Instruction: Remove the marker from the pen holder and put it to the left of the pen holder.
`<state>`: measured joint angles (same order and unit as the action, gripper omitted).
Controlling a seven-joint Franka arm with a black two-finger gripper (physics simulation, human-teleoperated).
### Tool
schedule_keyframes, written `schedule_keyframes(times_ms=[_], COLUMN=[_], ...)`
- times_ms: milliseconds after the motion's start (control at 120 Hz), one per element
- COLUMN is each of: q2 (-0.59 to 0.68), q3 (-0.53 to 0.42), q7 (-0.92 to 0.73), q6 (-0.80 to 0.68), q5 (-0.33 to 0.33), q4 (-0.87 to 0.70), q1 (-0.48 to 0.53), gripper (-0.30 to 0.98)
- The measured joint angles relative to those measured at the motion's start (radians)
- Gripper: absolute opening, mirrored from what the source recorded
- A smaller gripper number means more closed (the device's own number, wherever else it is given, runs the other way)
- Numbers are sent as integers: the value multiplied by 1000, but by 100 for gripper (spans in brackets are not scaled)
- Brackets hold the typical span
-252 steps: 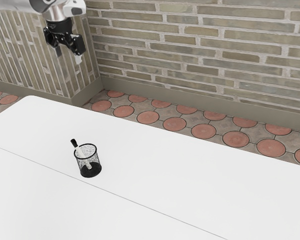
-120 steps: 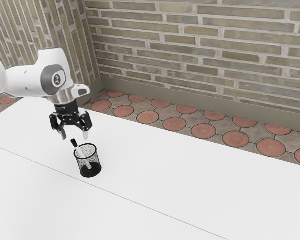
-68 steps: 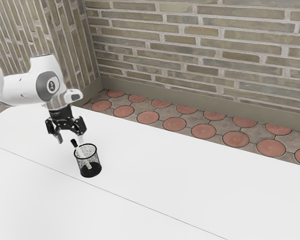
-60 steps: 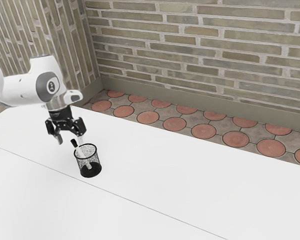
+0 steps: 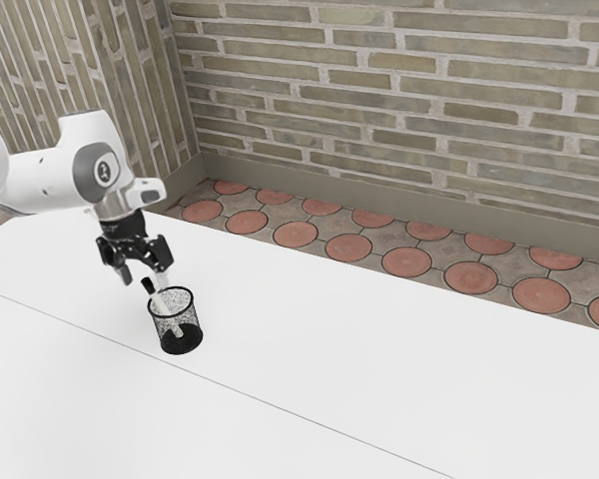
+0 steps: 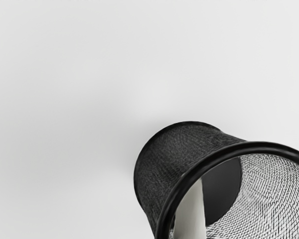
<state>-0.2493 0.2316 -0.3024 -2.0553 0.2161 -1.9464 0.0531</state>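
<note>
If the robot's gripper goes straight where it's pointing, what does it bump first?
Probably the marker, at its black end sticking out of the pen holder. My gripper is open and points down at about there, but I can't tell the depth well, so it might meet the holder's rim instead.

The pen holder point(image 5: 181, 339) is standing upright and is blocking the low path with its wall; the marker point(image 5: 148, 285) is leaning out over the rim, and its black end is obstructing the space near the claw point(image 5: 144, 278); wide free room is extending over the desk point(image 5: 379, 339) toward the exterior view's right.
</note>
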Motion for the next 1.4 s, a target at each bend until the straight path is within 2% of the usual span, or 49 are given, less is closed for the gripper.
schedule_keyframes(times_ms=[567,808,925,1100,1400], q2=[7,11,10,9,9], q3=[0,-1,-1,0,-1], q7=[-78,-93,-99,-105,-112], q6=[3,1,0,0,5], q5=[11,21,30,37,39], q4=[-17,-15,-15,-16,-24], q1=[-7,-12,-15,-14,-18], gripper=[66,35,24,16,10])
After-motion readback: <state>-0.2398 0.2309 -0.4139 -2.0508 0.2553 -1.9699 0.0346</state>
